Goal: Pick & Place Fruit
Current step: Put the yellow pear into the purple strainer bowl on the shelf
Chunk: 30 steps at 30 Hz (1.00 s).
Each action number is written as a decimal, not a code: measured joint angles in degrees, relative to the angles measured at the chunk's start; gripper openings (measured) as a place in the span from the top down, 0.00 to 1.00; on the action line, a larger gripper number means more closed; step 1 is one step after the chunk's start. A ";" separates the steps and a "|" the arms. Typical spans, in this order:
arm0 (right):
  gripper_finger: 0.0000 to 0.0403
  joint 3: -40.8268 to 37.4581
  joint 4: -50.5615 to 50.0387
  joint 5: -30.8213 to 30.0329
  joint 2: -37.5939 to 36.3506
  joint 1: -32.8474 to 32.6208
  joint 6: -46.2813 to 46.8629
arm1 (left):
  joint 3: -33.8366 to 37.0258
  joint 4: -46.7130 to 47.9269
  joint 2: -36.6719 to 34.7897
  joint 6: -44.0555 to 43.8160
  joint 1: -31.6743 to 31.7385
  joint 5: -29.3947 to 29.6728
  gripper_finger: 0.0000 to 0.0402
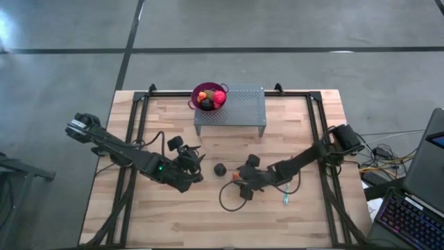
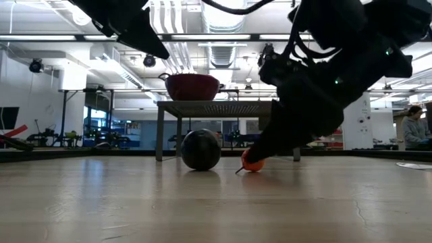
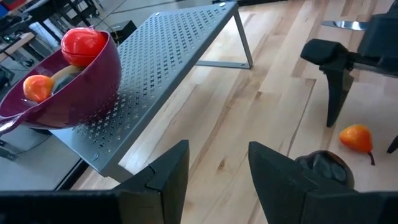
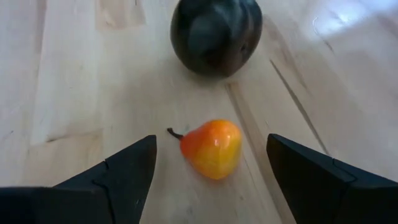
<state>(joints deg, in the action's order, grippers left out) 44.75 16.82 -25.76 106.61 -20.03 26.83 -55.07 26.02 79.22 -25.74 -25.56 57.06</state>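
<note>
Pick-up under way: right gripper, wide open and empty, straddles the orange fruit; next, lower and close.

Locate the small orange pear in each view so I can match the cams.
High: orange pear at table centre, mostly hidden at the right gripper.
Low: centre, just right of the dark ball.
Left wrist: far right, past the left gripper.
Right wrist: centre, between the open fingers.
Shared landmark: the dark ball beside it.
</note>
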 joint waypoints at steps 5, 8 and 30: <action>0.26 -0.02 0.89 0.04 0.28 -0.02 0.20 | 0.00 0.03 0.00 0.00 0.00 0.00 0.57; 0.28 -0.02 0.75 0.04 0.31 0.05 0.20 | 0.00 0.04 0.00 0.00 0.00 0.00 0.57; 0.43 -0.02 0.82 2.28 0.33 0.44 0.62 | 0.00 0.09 0.02 0.00 0.00 0.00 0.57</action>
<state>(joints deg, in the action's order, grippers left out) 44.73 17.64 -23.48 106.94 -19.59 27.45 -55.07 26.11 79.24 -25.74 -25.56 57.06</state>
